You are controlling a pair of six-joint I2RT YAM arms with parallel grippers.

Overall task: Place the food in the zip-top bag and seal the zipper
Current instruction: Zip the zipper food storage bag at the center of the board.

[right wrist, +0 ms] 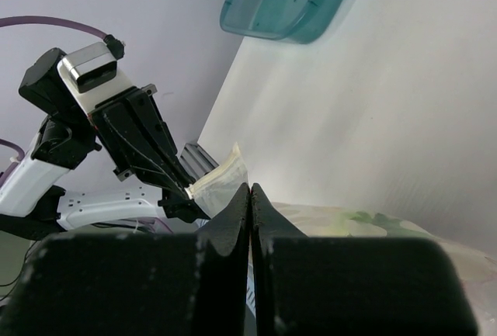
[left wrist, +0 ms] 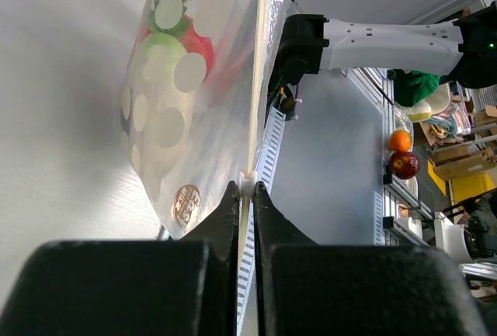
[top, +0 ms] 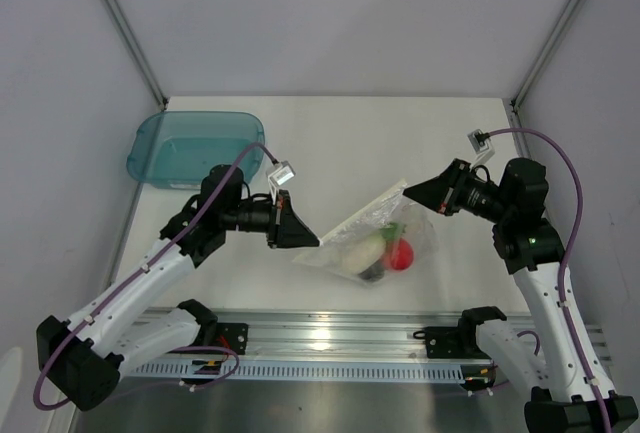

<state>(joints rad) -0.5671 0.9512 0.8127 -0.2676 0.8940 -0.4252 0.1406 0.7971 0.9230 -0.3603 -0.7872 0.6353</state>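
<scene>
While the food [top: 385,253] sits inside the zip-top bag [top: 350,236], the left gripper [left wrist: 246,188] and right gripper [right wrist: 250,190] clamp opposite ends of the zipper [left wrist: 258,80], apparently tensioning it for sealing.

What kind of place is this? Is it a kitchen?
Probably a robot lab, not a kitchen. A left arm and a right arm on a metal rail hold a bag at a white table boxed in by plain walls, with cardboard boxes beyond.
</scene>
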